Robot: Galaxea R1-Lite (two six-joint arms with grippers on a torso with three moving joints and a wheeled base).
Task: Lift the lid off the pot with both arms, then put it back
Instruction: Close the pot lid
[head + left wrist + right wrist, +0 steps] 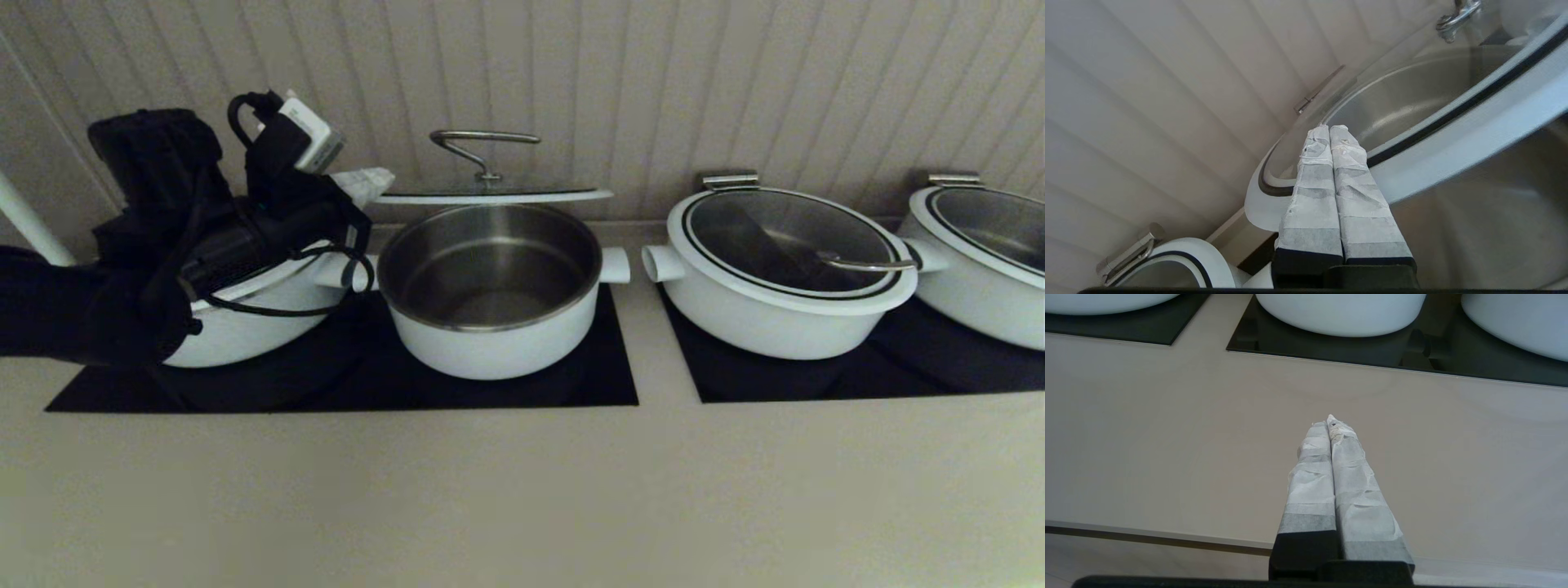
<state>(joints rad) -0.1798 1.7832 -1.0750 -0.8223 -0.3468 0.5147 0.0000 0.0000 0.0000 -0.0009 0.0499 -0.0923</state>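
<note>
Left gripper (369, 181) is shut against the edge of the lid (494, 194), its taped fingers (1331, 163) propping the white rim from one side only. That lid is tilted above the pot (490, 290), its front raised, toward the pot's back half, so the steel inside is open to view. Right gripper (1329, 424) has its fingers pressed together on nothing and hovers over the bare counter (1167, 437) in front of the pot, well apart from the lid; it does not show in the head view.

The worry is the one-sided support. With the glass and the steel handle (482, 147) reaching out past the pot's middle, the far rim could sag and slide out of the fingers, dropping onto the pot's edge. Coming down tilted, the lid might catch one wall of the pot and sit crooked. The right gripper appears too far off to steady it.
</note>
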